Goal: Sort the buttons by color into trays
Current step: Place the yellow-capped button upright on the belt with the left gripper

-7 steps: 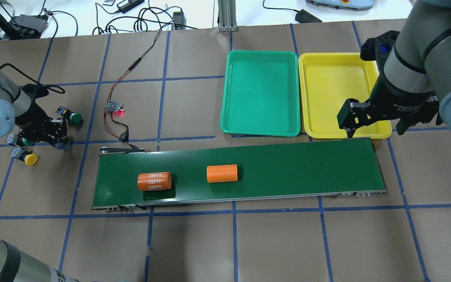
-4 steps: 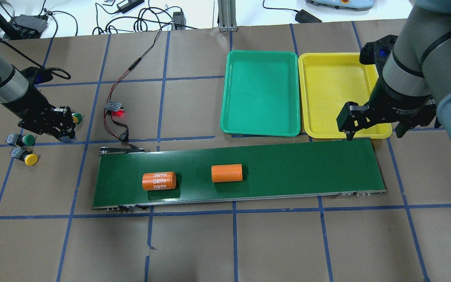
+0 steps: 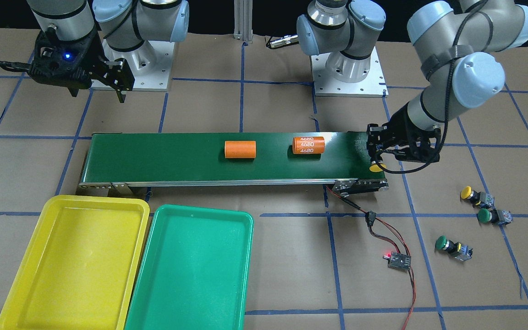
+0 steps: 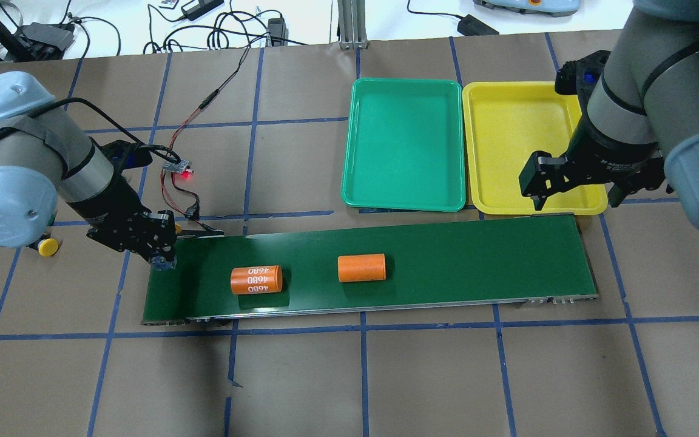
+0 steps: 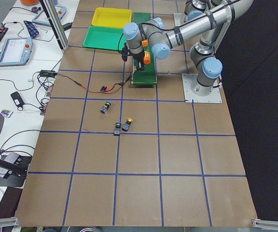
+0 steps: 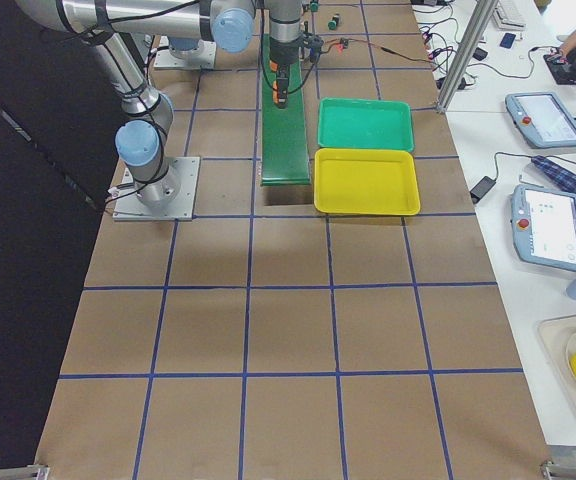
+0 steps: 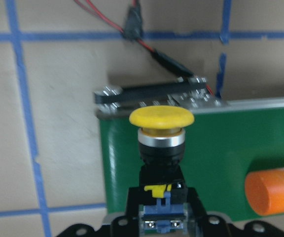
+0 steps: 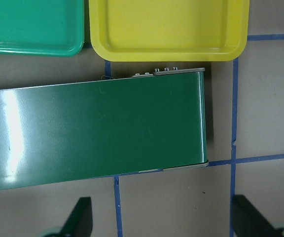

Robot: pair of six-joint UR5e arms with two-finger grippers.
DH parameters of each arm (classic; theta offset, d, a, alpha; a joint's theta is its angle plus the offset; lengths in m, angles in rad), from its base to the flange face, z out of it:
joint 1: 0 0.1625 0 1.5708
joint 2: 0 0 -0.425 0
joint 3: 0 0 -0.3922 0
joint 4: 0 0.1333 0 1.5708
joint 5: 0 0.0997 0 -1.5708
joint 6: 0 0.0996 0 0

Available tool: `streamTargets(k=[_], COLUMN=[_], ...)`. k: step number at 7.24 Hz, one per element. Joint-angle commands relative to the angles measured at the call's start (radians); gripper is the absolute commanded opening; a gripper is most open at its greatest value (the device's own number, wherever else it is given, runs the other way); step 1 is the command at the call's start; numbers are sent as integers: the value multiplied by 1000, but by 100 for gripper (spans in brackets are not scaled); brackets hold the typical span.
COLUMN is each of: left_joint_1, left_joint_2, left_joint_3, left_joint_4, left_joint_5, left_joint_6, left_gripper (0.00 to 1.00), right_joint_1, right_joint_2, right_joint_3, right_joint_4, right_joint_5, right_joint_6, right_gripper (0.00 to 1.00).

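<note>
1. Table (image 4: 349, 376): covered in brown sheeting marked off by blue tape lines.

2. Conveyor belt (image 4: 446, 255): long and dark green, lying along the table's length.

3. Trays: the green tray (image 4: 404, 145) and the yellow tray (image 4: 513, 139) sit side by side and almost touching. They are on the operators' side of the belt, toward its end on the robot's right. The yellow tray is the outer one.

4. Right gripper (image 4: 577, 205): hangs above the belt's end on the robot's right. Its jaws are spread wide and hold nothing. The right wrist view looks down on that belt end and on both tray edges.

5. Left gripper (image 3: 376, 158): positioned at the belt's opposite end, on the robot's left. Its jaws are clamped on the switch body of a yellow-capped button (image 7: 161, 118), with the cap pointing out past the fingertips. In the left wrist view the cap stands over the belt's end corner. Contact with the belt cannot be determined.

6. Orange cylinders: two lie on their sides on the belt, well apart. One is marked 4680 (image 4: 256, 280) and is nearer the left gripper. The other is a plain one (image 4: 361, 267) near mid-belt.

7. Loose buttons: three rest on the table beyond the belt's left end, well apart from the trays. A yellow one (image 3: 468, 193) lies just beside a green one (image 3: 486, 215). A second green one (image 3: 445, 244) lies apart from these two, nearer the operators' edge.

8. Circuit board (image 3: 399, 260): small, with a red light lit, joined to the belt's end by red and black wires.
</note>
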Motion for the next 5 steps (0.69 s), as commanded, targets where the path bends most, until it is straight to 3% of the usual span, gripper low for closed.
streamTargets(k=[1, 3, 4, 5], left_joint_1=[-7, -15, -10, 4], left_joint_2=[-29, -32, -29, -62], left_joint_3=[-37, -69, -22, 104], left_joint_4=[2, 92, 115, 83], left_joint_5=[-1, 0, 6, 6], left_joint_6=[-35, -62, -88, -90], left_gripper=[19, 100, 100, 100], right_joint_1=[0, -5, -6, -6], right_joint_2=[3, 6, 8, 8], right_joint_3=[-1, 1, -6, -1], right_joint_4=[-9, -9, -11, -14], right_joint_5=[8, -8, -9, -5], right_joint_6=[1, 4, -11, 1], right_gripper=[100, 100, 100, 100])
